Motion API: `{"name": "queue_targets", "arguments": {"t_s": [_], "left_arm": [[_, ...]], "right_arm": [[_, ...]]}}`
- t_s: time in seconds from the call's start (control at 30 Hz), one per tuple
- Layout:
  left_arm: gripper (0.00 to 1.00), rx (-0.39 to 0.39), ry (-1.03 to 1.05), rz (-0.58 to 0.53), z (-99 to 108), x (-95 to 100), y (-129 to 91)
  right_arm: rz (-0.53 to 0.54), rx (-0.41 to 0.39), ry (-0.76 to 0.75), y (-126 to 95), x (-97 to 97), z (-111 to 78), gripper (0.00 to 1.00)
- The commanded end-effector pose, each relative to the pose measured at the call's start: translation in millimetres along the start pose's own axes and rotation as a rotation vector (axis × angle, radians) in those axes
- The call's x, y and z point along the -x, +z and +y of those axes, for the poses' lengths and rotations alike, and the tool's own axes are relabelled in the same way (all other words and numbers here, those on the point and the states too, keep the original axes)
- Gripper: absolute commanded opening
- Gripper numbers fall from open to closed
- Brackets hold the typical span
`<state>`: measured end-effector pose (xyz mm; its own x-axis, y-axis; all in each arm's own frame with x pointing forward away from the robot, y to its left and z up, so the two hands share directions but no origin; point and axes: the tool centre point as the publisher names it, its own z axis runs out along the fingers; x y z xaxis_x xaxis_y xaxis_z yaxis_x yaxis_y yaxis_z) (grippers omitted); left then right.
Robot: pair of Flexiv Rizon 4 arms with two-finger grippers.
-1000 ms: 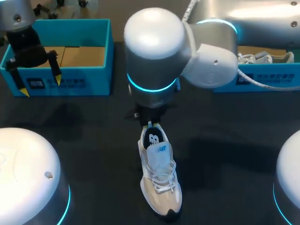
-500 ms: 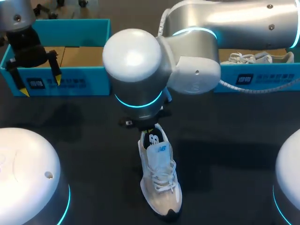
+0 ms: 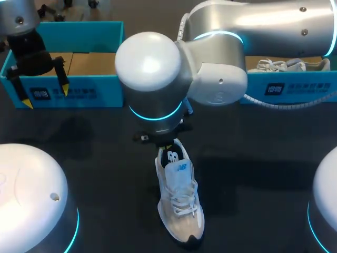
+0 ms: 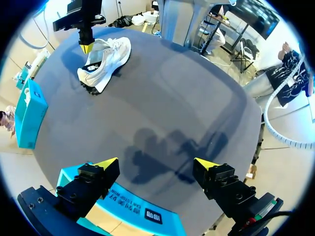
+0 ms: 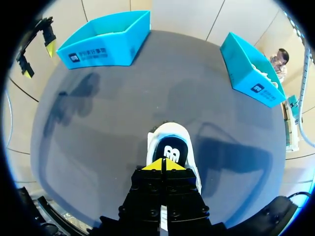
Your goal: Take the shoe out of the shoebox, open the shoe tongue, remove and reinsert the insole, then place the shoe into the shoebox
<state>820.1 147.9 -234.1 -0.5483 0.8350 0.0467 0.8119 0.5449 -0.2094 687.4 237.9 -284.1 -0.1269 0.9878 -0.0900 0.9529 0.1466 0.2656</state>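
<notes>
Two arms share a dark tabletop [image 3: 105, 158]. The right arm [image 3: 210, 68] comes in from the right and reaches past the middle, so that its wrist hangs over the heel of the shoe. The left arm [image 3: 21, 26] sits at the far left, out of its way.

The left shoebox [image 3: 79, 92] at the far left is empty, probably kept ready for the shoe's return. The right shoebox [image 3: 295, 87] at the far right holds a second shoe [image 3: 287, 65].

The shoe [image 3: 179, 200] stands out on the tabletop near the middle, toe toward the near edge.

The right hand [image 5: 163, 164] has its yellow tips pressed together at the heel opening, just over the dark insole [image 5: 168, 150], likely to lift it out. I cannot tell if it pinches the insole's edge.

The left hand [image 3: 46, 94] hangs wide open and empty over the left shoebox's near wall.
</notes>
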Motion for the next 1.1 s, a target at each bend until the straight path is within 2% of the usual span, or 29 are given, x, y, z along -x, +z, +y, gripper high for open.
{"name": "queue_targets", "arguments": {"t_s": [0.03,0.43,0.77,1.1], "left_arm": [[1.00,0.004,0.001,-0.001,-1,-1.0,0],[1.00,0.004,0.001,-0.001,-1,-1.0,0],[1.00,0.004,0.001,-0.001,-1,-1.0,0],[1.00,0.004,0.001,-0.001,-1,-1.0,0]], "right_arm": [[-0.009,0.011,0.016,1,-5.4,-5.1,0.00],[-0.031,0.035,-0.004,16,-4.4,-7.1,0.00],[-0.035,0.038,0.007,40,-3.5,-7.4,0.00],[-0.063,0.063,0.012,50,0.9,-6.8,0.00]]}}
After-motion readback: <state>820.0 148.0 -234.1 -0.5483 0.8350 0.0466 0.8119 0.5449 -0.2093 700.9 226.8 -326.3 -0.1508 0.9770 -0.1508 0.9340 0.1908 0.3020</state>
